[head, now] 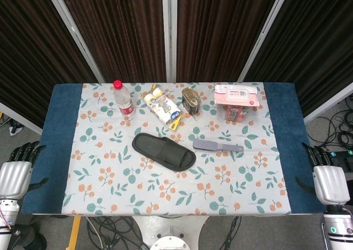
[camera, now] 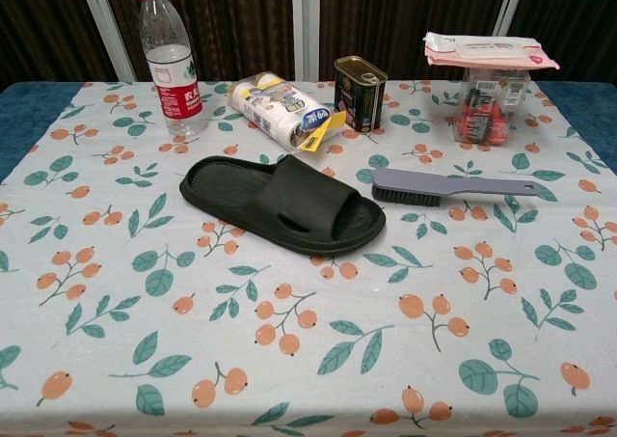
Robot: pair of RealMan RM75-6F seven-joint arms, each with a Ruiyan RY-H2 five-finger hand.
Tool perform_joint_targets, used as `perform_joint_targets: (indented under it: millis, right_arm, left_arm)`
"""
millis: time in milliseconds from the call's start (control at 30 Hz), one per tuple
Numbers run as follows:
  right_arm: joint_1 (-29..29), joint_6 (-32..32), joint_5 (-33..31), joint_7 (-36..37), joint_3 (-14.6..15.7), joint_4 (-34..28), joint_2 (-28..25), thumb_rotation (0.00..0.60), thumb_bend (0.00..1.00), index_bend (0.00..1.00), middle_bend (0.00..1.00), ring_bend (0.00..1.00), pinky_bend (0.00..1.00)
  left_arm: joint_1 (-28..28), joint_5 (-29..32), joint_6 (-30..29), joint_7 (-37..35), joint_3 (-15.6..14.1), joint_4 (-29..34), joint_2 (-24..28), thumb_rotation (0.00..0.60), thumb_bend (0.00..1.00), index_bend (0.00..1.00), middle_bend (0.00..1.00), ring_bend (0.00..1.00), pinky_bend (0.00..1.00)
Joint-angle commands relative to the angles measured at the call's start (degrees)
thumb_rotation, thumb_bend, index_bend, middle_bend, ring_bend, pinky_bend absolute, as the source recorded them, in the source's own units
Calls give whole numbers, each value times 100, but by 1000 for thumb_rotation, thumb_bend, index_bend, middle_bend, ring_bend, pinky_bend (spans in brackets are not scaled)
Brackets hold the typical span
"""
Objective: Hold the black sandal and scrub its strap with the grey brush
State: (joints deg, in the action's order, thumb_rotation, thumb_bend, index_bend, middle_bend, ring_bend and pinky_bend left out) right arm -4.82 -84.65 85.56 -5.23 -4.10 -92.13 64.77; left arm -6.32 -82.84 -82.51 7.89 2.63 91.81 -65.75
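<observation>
Black sandal (head: 164, 150) flat, sole down, near centre of floral tablecloth (head: 110, 200); toe end toward robot's right, heel toward bottle (head: 123, 100). Grey brush (head: 218, 145) just beside toe end, not touching, bristles down, handle pointing right. Behind, from left: bottle, wrapped roll pack (head: 161, 107), small tin (head: 191, 100), wipes packet on clear box (head: 237, 100). Left hand (head: 16, 170) off left table edge, right hand (head: 326, 175) off right edge; both empty, fingers extended and apart, well clear of everything. Nothing yet grasped. Sandal probably light, moulded foam or rubber: flexible, strap (camera: 307, 204) springy, likely to slide on cloth under scrubbing. Best hold judged at heel end or sole edge, pressed down, strap left free. Brush stiff, light; best taken along slim handle (camera: 501, 186), away from bristles.
</observation>
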Motion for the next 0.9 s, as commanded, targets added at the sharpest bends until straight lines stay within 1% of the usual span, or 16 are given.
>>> perform_joint_targets:
  millis: [33,267,400,500,700,800,833,900]
  right_arm:
    - [2,-16,21,30,3,-10,-14,600,78,76,183,103,176]
    - [48,-84,110,199,47,-27,-76,600,78,76,187,103,176]
    - [-29,41,159,249,62,-25,-108,600,78,76,189,104,175]
    - [-291,462,74,233,-4,-21,-84,600,78,76,189,105,175]
    - [-1193,1789,-324,8,-297,91,186,600,75,76,193,105,175]
    - [-1703,2543,-685,-122,-471,282,440,600,75,78,211,106,181]
    - [-1914,2885,-870,-223,-520,380,540,600,75,83,220,109,186]
    - [-2206,3314,-1135,-322,-604,564,722,600,74,106,241,124,205]
  left_arm:
    - [19,7,-66,23,22,-15,-38,600,155,229,221,132,166]
    - [118,1,-242,71,14,2,-76,600,149,230,220,132,166]
    - [150,-32,-286,65,-7,41,-65,600,149,229,221,132,166]
    - [177,-63,-322,29,-25,23,-65,600,149,229,220,132,166]
    - [239,-99,-401,-51,-46,-13,-68,600,148,229,221,132,166]
    - [248,-102,-397,-90,-51,-42,-86,600,148,229,221,132,166]
    - [244,-117,-377,-132,-62,-47,-88,600,148,229,220,132,166]
    - [238,-125,-341,-162,-78,-58,-83,600,148,229,221,132,166]
